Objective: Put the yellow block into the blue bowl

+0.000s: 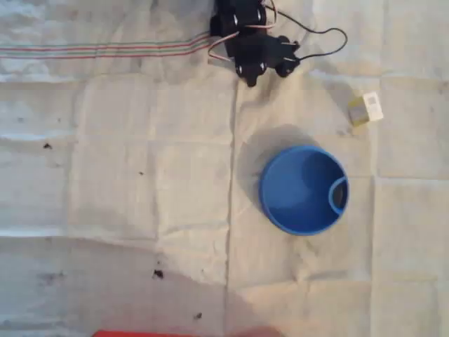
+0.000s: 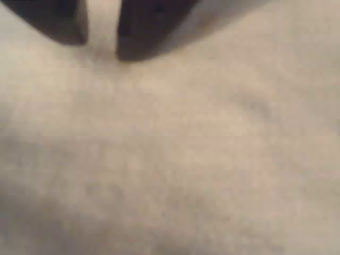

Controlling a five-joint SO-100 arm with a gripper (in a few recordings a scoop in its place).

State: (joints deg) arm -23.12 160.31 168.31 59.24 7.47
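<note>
The gripper (image 2: 102,50) hangs slightly parted over bare cloth (image 1: 140,182), gripping nothing. The yellow block (image 1: 365,109) lies near the cloth's right edge, apart from the blue bowl (image 1: 295,203).

The overhead view holds one yellow block (image 1: 365,109), at the upper right of the frame, and one blue bowl (image 1: 303,189), right of centre. One black robot arm (image 1: 251,38) sits at the top centre. One white cloth (image 1: 126,175) covers the table. In the wrist view two dark fingers (image 2: 64,21) show at the top left, above blurred cloth.
</note>
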